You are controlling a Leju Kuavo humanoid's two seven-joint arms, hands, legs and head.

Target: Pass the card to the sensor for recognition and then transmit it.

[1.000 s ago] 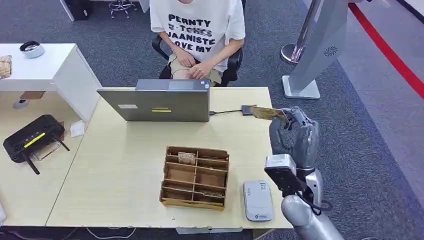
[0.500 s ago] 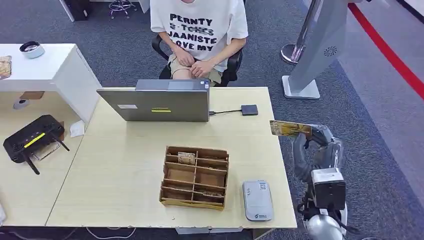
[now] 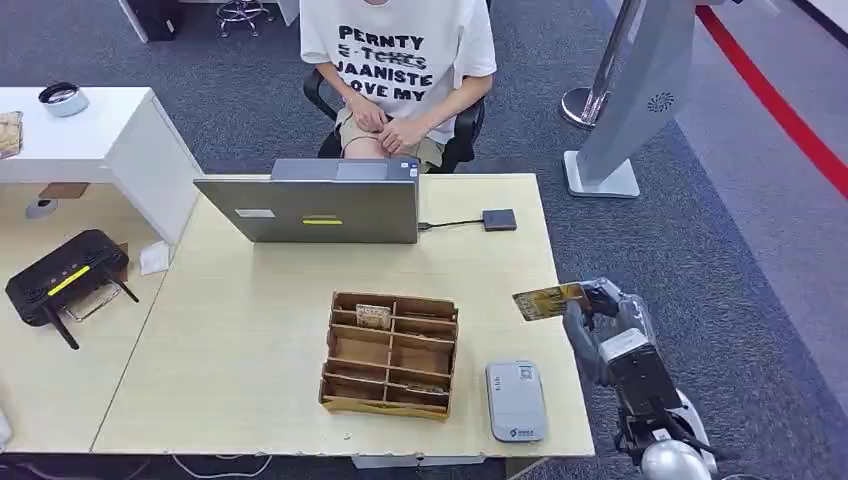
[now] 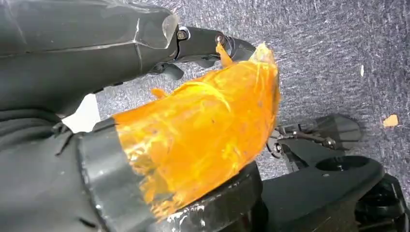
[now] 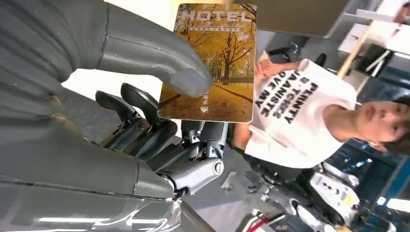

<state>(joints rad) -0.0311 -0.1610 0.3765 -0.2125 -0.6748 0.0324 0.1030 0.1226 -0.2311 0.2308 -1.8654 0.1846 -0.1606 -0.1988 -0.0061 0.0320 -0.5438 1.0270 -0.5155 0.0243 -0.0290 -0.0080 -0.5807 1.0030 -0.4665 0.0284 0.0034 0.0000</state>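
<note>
My right hand (image 3: 605,325) pinches a yellow hotel card (image 3: 545,300) between thumb and fingers, held out flat just past the table's right edge. In the right wrist view the card (image 5: 212,63) shows autumn trees and the word HOTEL, with the thumb (image 5: 154,58) pressed on its face. The grey-white card sensor (image 3: 515,400) lies flat on the table near the front right corner, below and left of the card. My left hand (image 4: 208,41) hangs over grey carpet, its dark fingers stretched out with nothing in them.
A person in a white printed shirt (image 3: 395,60) sits behind the table (image 3: 250,330), facing a grey laptop (image 3: 310,205) with a small adapter (image 3: 499,219) cabled to it. A cardboard divider box (image 3: 390,355) stands mid-table. A black router (image 3: 65,275) lies at left; a white stand (image 3: 630,100) is at back right.
My right hand has carried the card from over the far right of the table, near the adapter, back and down to the table's right edge near the sensor.
</note>
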